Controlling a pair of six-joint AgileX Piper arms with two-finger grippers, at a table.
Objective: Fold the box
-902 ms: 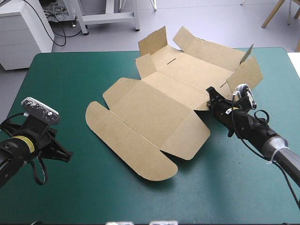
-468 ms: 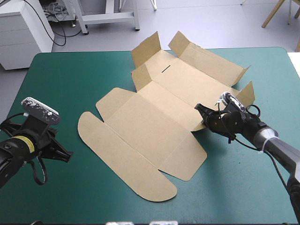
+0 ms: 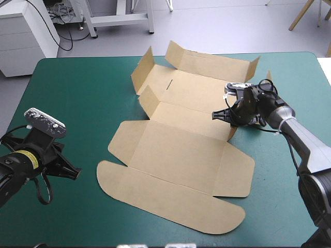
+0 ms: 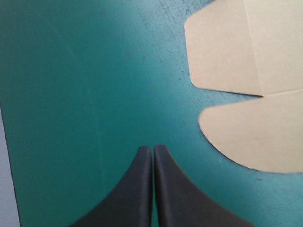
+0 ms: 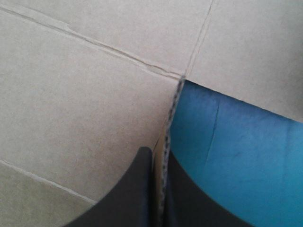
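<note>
The right gripper [image 5: 158, 151] is being held all but closed on the box [image 5: 85, 94]. A side flap [image 5: 166, 127] is being pinched edge-on between its black fingers, at the corner where the tray floor meets the lid.

In the high view the right gripper [image 3: 217, 115] is being kept at the right side of the box [image 3: 191, 88]. The board is lying across the middle and right of the table.

The task is judged to be at an early stage. The far wall [image 3: 212, 59] and the left end flaps [image 3: 142, 72] are being shown tilted up, but nothing is being held tucked. The lid panel [image 3: 181, 150] and the rounded flap [image 3: 170, 201] are lying flat toward the near edge. Raising, tucking and locking the walls are judged to be left.

The far wall is standing near the table's far edge, so little room is being left there. A band of teal-green cover [image 3: 77, 82] is being left open on the left, and a narrower one on the right.

The left gripper [image 4: 153, 147] is being held closed and empty over that bare cover, with a corner of the rounded flap [image 4: 246, 137] near, ahead and to one side.
</note>
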